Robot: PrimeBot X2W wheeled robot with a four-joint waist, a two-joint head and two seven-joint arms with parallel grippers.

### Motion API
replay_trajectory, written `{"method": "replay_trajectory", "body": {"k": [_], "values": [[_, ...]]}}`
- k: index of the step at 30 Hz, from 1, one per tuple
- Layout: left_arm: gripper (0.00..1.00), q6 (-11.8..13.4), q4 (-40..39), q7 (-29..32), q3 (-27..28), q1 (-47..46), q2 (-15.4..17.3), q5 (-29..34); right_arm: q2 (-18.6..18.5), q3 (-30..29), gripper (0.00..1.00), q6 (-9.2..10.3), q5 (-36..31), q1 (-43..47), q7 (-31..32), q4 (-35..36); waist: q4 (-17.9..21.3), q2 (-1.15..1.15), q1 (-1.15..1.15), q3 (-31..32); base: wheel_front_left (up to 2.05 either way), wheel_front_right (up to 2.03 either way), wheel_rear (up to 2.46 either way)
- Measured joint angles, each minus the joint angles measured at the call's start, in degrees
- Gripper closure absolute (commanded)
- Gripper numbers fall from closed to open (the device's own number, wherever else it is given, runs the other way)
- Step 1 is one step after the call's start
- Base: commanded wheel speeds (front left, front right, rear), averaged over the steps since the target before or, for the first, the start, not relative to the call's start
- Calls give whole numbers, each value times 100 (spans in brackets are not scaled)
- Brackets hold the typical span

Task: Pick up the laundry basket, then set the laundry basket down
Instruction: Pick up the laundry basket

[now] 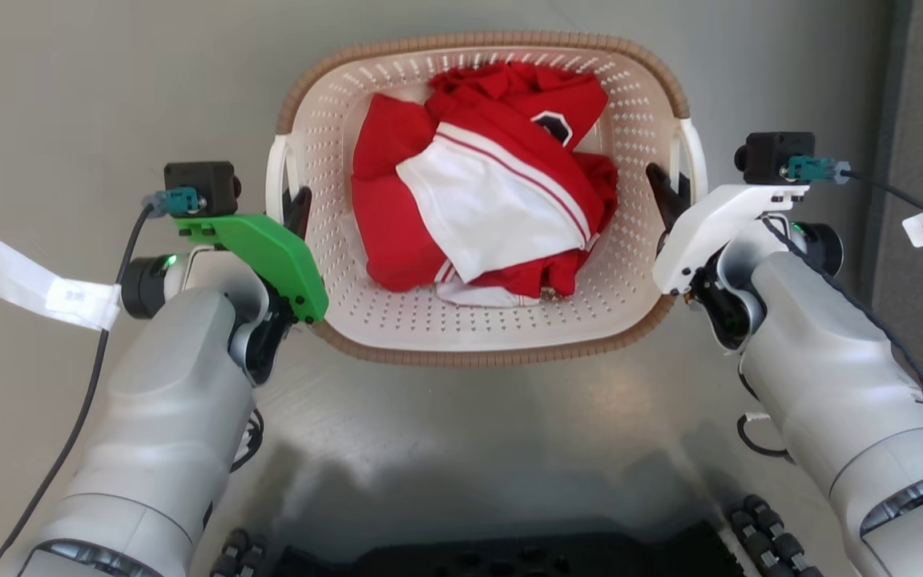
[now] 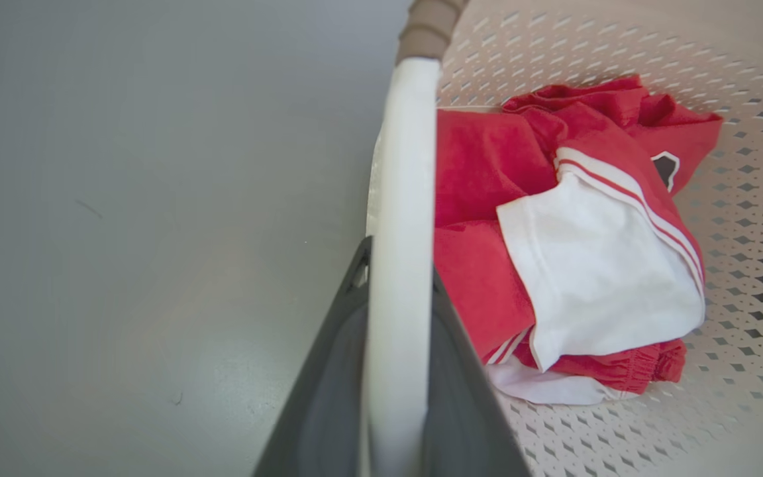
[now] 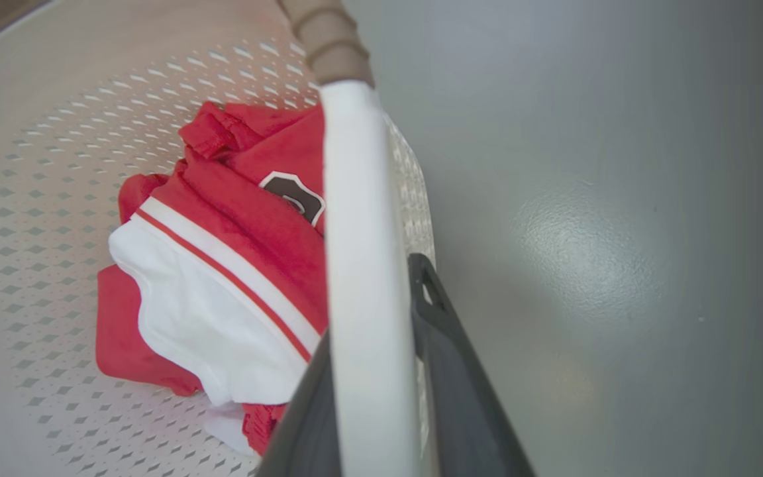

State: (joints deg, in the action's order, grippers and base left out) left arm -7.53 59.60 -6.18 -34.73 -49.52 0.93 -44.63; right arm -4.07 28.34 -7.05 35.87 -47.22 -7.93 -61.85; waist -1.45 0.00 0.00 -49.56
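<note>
The basket [image 1: 397, 324], holding clothes [image 1: 477, 192], is over the floor [image 1: 109, 96] between the arms. The left gripper [image 1: 298, 210] and right gripper [image 1: 663, 191] each have jaws clamped on a handle [image 2: 401, 199]. This looks like the pick-up; I cannot tell if it is airborne. Next, both arms should rise evenly.

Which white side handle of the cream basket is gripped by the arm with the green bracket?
The left handle of the cream perforated plastic laundry basket: the left gripper clamping it carries the green bracket; the one on the right gripper is white.
</note>
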Motion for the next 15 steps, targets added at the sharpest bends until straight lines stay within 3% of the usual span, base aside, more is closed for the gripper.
{"method": "replay_trajectory", "body": {"k": [15], "values": [[100,0,274,271,-293,291,-3,-316,46,325,100,1,513,231,673,-222,121,0,0,996,0,0,0]]}}
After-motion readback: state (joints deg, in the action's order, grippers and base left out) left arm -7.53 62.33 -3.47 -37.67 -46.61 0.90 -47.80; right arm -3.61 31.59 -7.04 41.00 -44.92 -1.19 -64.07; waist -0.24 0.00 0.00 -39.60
